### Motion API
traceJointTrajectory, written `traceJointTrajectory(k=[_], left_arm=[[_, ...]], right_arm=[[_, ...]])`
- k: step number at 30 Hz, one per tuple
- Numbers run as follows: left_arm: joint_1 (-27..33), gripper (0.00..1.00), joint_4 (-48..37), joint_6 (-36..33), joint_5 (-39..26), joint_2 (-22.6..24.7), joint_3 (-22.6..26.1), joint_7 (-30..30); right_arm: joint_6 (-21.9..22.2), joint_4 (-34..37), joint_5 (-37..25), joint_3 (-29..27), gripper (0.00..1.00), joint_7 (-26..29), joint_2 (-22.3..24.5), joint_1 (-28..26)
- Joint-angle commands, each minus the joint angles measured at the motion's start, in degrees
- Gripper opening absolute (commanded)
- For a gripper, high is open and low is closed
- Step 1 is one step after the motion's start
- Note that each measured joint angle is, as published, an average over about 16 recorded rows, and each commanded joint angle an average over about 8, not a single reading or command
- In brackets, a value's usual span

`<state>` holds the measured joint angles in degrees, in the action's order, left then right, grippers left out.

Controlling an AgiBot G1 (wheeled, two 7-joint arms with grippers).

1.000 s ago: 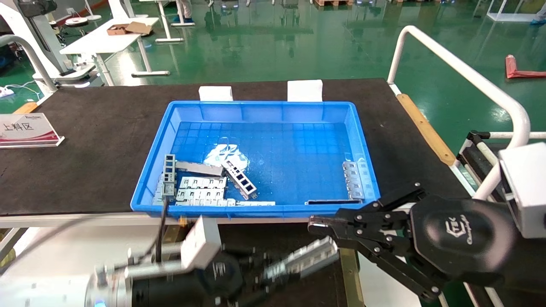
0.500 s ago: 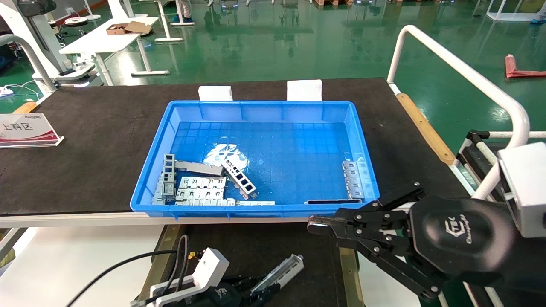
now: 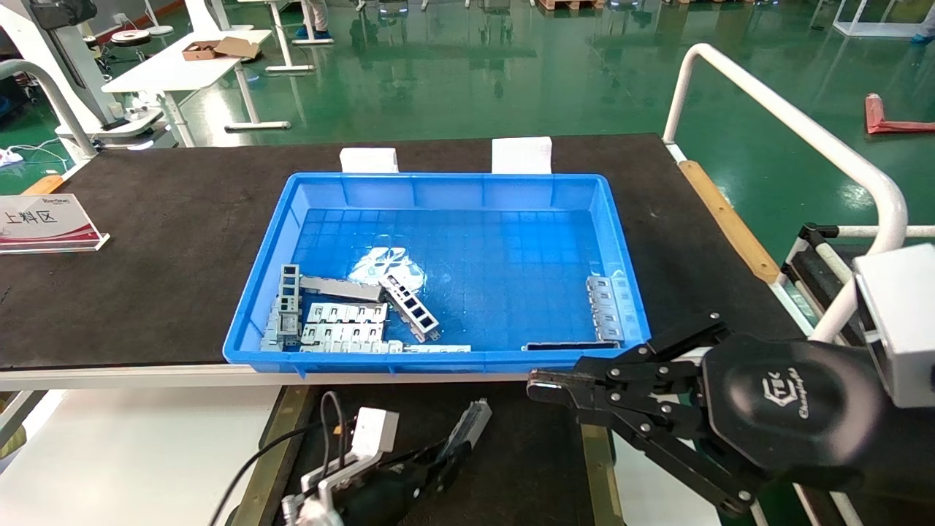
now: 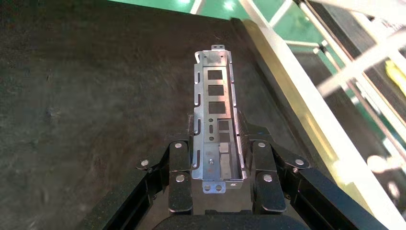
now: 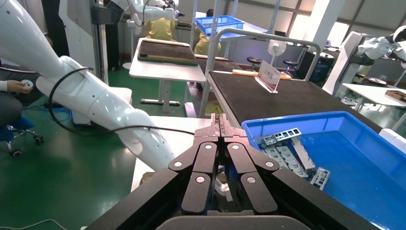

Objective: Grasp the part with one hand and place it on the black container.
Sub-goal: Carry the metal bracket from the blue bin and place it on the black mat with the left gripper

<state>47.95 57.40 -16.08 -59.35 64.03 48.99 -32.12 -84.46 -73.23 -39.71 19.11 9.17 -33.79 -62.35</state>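
Observation:
My left gripper point(image 3: 442, 464) is at the bottom of the head view, below the blue bin. It is shut on the part point(image 3: 469, 429), a long silver-grey channel strip with rectangular cutouts. In the left wrist view the part point(image 4: 215, 96) sits between the two fingers point(image 4: 181, 160) and sticks out past them, close above the matte black floor of the black container point(image 4: 86, 96). The container's olive-brass rail point(image 3: 593, 467) runs along its right side. My right gripper point(image 3: 537, 383) is shut and empty, parked in front of the bin's right corner; it also shows in the right wrist view point(image 5: 219, 122).
The blue bin point(image 3: 445, 181) stands on the black table mat and holds several silver plates and strips point(image 3: 343, 321) at its front left and right. A sign point(image 3: 44, 219) stands at the left. A white tube rail point(image 3: 789, 124) runs along the right.
My left arm has dropped from near the camera down towards the black container, and the held part has swung from pointing right to pointing towards the bin. The right arm has not moved.

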Motion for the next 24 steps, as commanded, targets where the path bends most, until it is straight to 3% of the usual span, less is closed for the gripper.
traceJointTrajectory(k=[1,21,24], left_arm=[[0.32,0.00,-1.58,2.25,-0.03,1.83,0.49,-1.41],[2.79,0.00,-11.00,12.29,3.29,10.57,3.63,-9.76],[2.99,0.01,-12.19,12.98,3.96,11.23,3.98,-10.67]], right_arm=[[0.00,0.00,0.00,0.00,0.00,0.00,0.00,0.00],[0.01,0.00,0.02,0.03,0.00,-0.02,0.01,-0.01],[0.01,0.00,0.02,0.04,0.12,-0.02,0.01,-0.01]])
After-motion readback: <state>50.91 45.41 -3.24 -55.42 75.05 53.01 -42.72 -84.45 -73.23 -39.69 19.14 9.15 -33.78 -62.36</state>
